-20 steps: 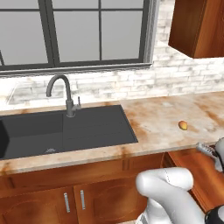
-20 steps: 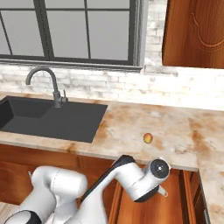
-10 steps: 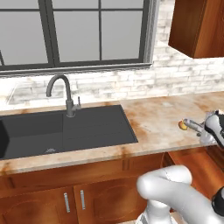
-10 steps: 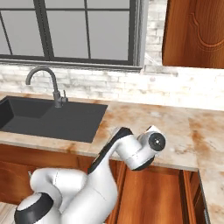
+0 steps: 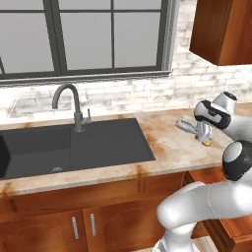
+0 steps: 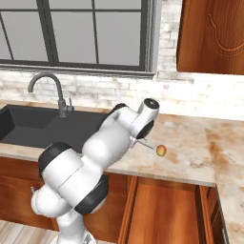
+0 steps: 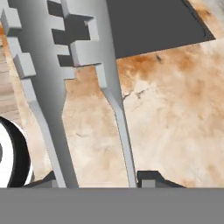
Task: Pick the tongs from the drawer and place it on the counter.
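Sink (image 5: 74,147) sits at far left of the counter (image 5: 167,147), faucet (image 5: 69,101) behind it; nothing there is touched. Moving right along the stone, bare blotched surface runs up to the tongs (image 5: 188,126), which now hang above the counter just right of the sink, toothed ends pointing back toward the basin. Half a second ago the hand was lower, near the counter's front edge; a second ago it was down by the open drawer (image 6: 164,214). So the lift out of the drawer is done and the carry has reached the stone.

Gripper (image 5: 203,132): fingers clamped on the tongs at about mid-length. In the hand view both metal arms (image 7: 65,96) rise from between the dark tips, with counter and a corner of the sink beneath.

Fruit (image 6: 161,150) lies just beside the hand, at its right, close to the drop zone.

Judgement: pick complete, place pending. Remaining work is to lower and release; set-down should stay clear of the fruit and the sink rim.
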